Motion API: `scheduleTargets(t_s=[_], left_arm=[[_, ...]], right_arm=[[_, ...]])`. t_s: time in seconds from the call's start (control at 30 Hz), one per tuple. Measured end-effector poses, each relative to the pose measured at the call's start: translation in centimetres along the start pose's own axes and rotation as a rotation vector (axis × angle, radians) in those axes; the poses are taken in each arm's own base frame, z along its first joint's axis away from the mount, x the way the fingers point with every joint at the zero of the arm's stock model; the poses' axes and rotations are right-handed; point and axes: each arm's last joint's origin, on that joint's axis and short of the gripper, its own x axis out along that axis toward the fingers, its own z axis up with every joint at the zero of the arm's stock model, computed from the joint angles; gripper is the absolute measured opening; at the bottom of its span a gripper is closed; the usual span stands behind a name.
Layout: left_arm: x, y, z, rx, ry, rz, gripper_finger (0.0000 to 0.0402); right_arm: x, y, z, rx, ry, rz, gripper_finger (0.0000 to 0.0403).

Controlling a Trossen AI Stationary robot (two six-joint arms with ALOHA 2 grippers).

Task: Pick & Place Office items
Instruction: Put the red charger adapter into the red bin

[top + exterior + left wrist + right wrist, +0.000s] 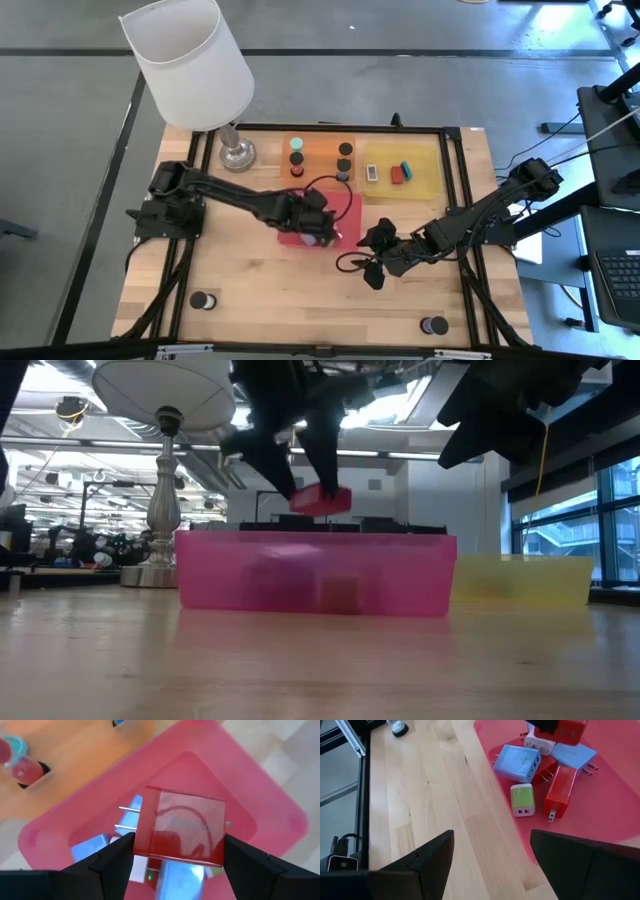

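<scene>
**A:** Over the red tray, a bit above its rim, there's a red block hanging in the left gripper. Fingers are pinching it by its two sides, flat face toward the wrist camera. In the low view it's clearly off the tray floor, tilted a little.

**B:** So is it dropping it in or pulling it out?

**A:** Can't tell from this. My guess is the side pinch is just so it can let go cleanly without the fingers hitting the pile underneath. And there is a pile: a lavender-blue block, another lavender-blue one, a green block, a long red block and a white piece, all touching or overlapping, prongs sticking out of some.

**B:** What about the other arm?

**A:** Right gripper is hovering over bare table just beside the red tray, fingers spread, holding nothing. Looks like it's waiting its turn and staying out of the way. Orange tray has the short black cylinders, yellow tray has a few flat pieces, lamp is off in the corner.
</scene>
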Motion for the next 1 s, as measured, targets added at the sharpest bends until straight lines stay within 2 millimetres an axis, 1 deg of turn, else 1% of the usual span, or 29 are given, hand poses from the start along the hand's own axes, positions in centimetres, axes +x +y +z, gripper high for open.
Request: scheduleTargets(t_s=[0.17,0.3,0.43,0.77,0.87,1.0], left_arm=[[2.0,0.4,0.3,-0.013,0.070,0.019,0.0266],[3.1,0.6,0.2,-0.017,0.118,0.025,0.0267],[4.1,0.6,-0.3,-0.006,0.169,0.040,0.0267],[4.4,0.6,-0.5,-0.025,0.178,0.062,0.0267],[4.4,0.6,-0.5,-0.059,0.181,0.064,0.0267],[4.1,0.8,-0.5,-0.034,0.191,0.068,0.0267]], right_arm=[[0.0,0.0,0.0,0.000,0.000,0.000,0.0265],[0.0,0.0,0.0,0.000,0.009,0.010,0.0265],[0.0,0.1,0.1,0.006,0.005,0.023,0.0265],[0.0,0.3,0.3,0.019,-0.015,0.042,0.0265],[0.0,0.3,0.3,0.019,-0.015,0.042,0.0265],[0.0,0.3,0.3,0.019,-0.015,0.042,0.0265]])
